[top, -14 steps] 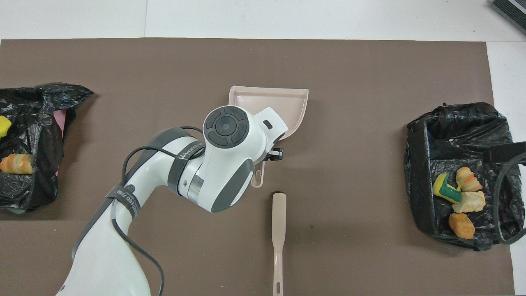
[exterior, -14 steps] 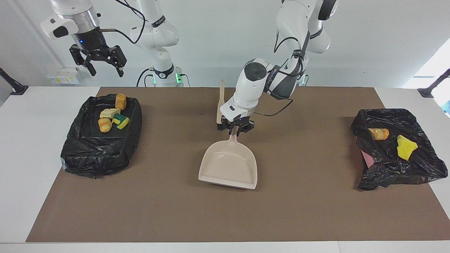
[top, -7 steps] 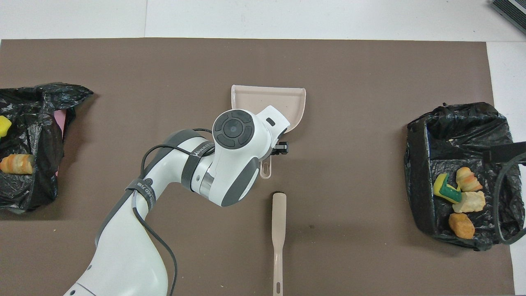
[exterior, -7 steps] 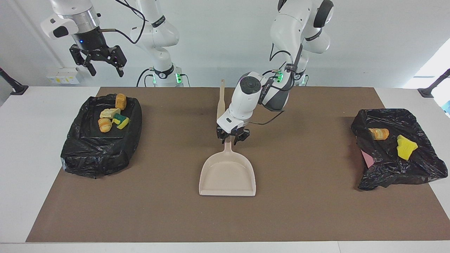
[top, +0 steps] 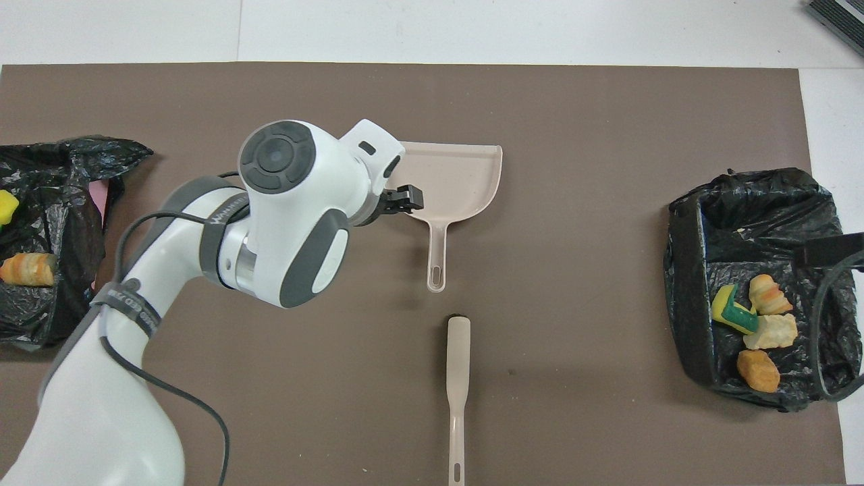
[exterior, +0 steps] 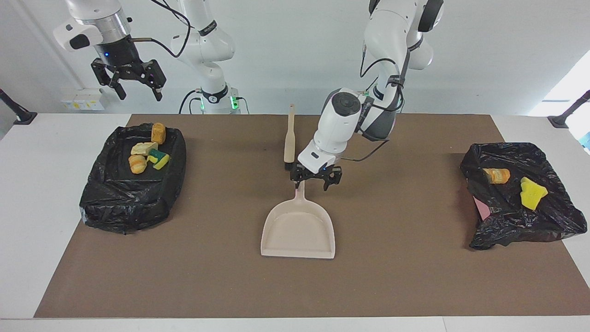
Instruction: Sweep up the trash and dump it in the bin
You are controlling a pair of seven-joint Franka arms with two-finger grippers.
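At the right arm's end of the surface (exterior: 41,193), a black-lined bin (exterior: 133,177) holds sponges and bread-like scraps (exterior: 148,151). The right hand (exterior: 130,82) waits high over it, fingers apart and empty. Mid-mat, the beige brush (exterior: 289,138) lies flat, nearer to the robots than the dustpan (exterior: 298,228), which rests flat with its handle pointing at the robots. The left hand (exterior: 315,177) hangs well above the mat, to the side of that handle, fingers spread, gripping nothing. Lettering on the arm's band is not legible. At the left arm's end sits a second black bag (exterior: 516,193) with two scraps.
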